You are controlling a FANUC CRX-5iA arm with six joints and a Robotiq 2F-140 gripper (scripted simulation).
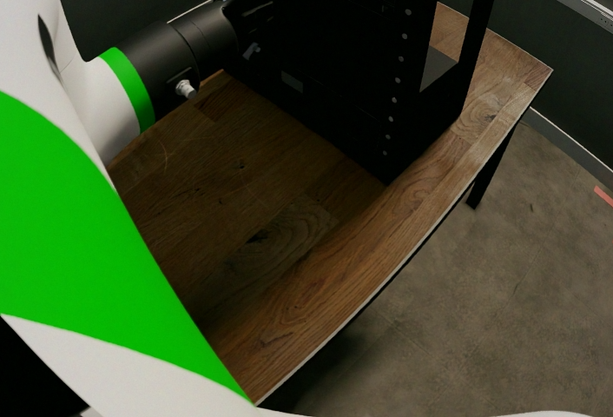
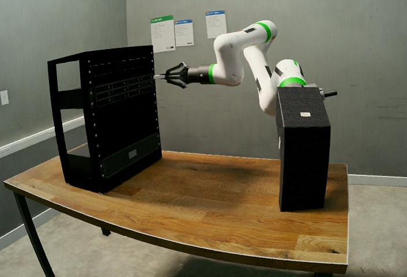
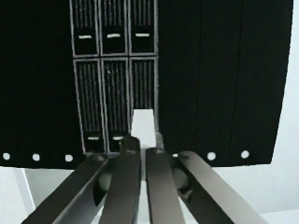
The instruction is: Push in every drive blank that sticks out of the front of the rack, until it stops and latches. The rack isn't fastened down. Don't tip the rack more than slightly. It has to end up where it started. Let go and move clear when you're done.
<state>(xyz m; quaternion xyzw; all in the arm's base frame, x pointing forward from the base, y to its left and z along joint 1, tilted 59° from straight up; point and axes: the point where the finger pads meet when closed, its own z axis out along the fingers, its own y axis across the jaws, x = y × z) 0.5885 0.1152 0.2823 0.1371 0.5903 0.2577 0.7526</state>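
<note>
The black rack (image 1: 337, 113) (image 2: 125, 122) (image 3: 220, 75) stands upright on the table. The drive blanks (image 2: 120, 89) form a grid in its upper front. In the wrist view two rows of three show, among them a lower left blank (image 3: 89, 100), a lower middle blank (image 3: 115, 93) and a lower right blank (image 3: 142, 81). I cannot tell which stick out. My gripper (image 2: 158, 77) (image 3: 143, 124) is shut, with nothing seen held. Its pale tip is at the rack's front, over the lower end of the lower right blank, hiding its handle. Contact is not clear.
The wooden table (image 1: 346, 274) (image 2: 210, 228) carries the rack and the arm's black pedestal (image 2: 303, 163). A wide panel (image 2: 119, 160) with a grey label is low on the rack's front. Rail holes run beside the blanks. The arm (image 1: 61, 206) covers much of the top view.
</note>
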